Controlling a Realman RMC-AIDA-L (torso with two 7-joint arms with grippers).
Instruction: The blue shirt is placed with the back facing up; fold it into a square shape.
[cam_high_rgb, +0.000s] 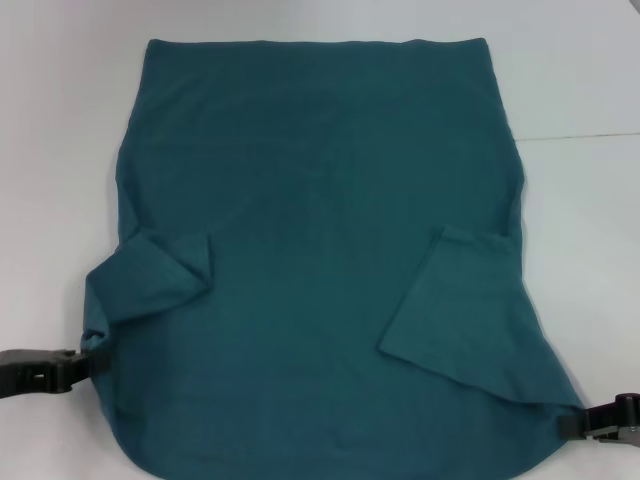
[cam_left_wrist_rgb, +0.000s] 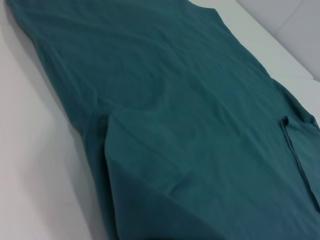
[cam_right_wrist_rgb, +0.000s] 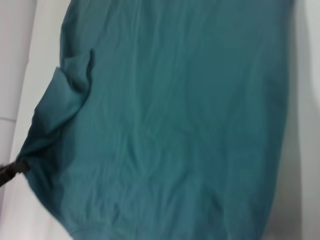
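Observation:
The blue shirt (cam_high_rgb: 320, 190) lies spread flat on the white table, with both short sleeves turned inward over its body. My left gripper (cam_high_rgb: 84, 362) is at the shirt's near left edge, shut on a bunched bit of fabric. My right gripper (cam_high_rgb: 574, 421) is at the near right corner, still partly open and closing on the cloth. The left wrist view is filled by the shirt (cam_left_wrist_rgb: 190, 125) and one folded sleeve. In the right wrist view the shirt (cam_right_wrist_rgb: 175, 100) stretches away, and the left gripper (cam_right_wrist_rgb: 7, 172) pinches its far corner.
The white table (cam_high_rgb: 60, 150) surrounds the shirt, with bare surface at the left, right and far sides. A thin seam (cam_high_rgb: 585, 135) runs across the table at the right. No other objects show.

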